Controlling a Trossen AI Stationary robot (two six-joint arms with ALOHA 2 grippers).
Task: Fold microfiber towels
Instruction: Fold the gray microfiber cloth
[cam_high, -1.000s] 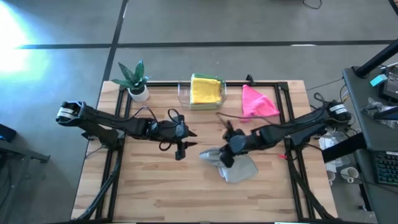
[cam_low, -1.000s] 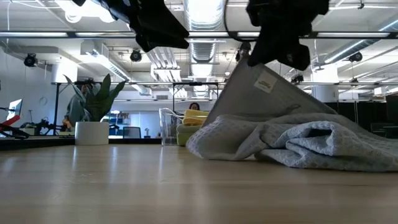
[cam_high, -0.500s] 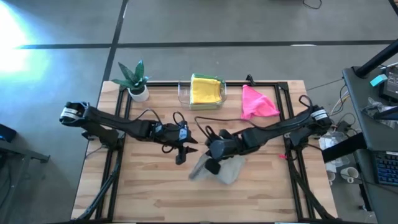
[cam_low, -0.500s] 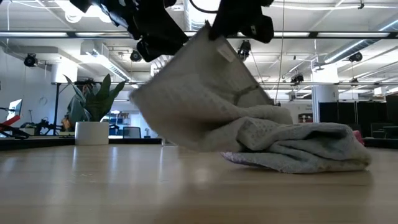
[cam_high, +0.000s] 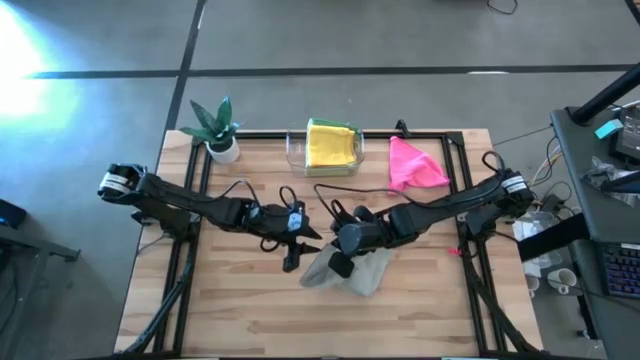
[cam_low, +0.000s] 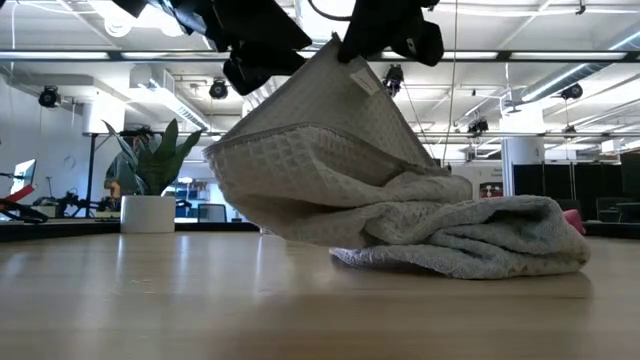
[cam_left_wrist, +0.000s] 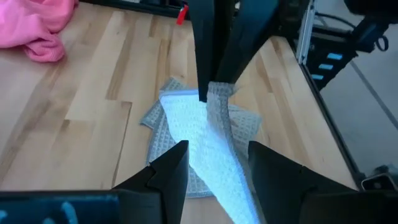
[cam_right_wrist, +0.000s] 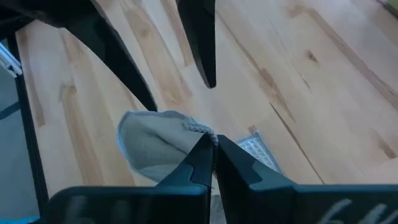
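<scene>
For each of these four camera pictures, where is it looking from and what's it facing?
High: overhead, straight down; both arms, grey towel.
Low: table height, level; same towel hanging from right gripper.
Left wrist: past open left gripper at the towel.
Right wrist: past shut right gripper pinching the towel.
All four share the grey towel.

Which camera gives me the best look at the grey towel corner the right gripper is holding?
The low view: the right gripper holds the grey towel up by one corner, the rest heaped on the table. The high view hides it under the arms. The wrist views show only the pinched corner.
</scene>
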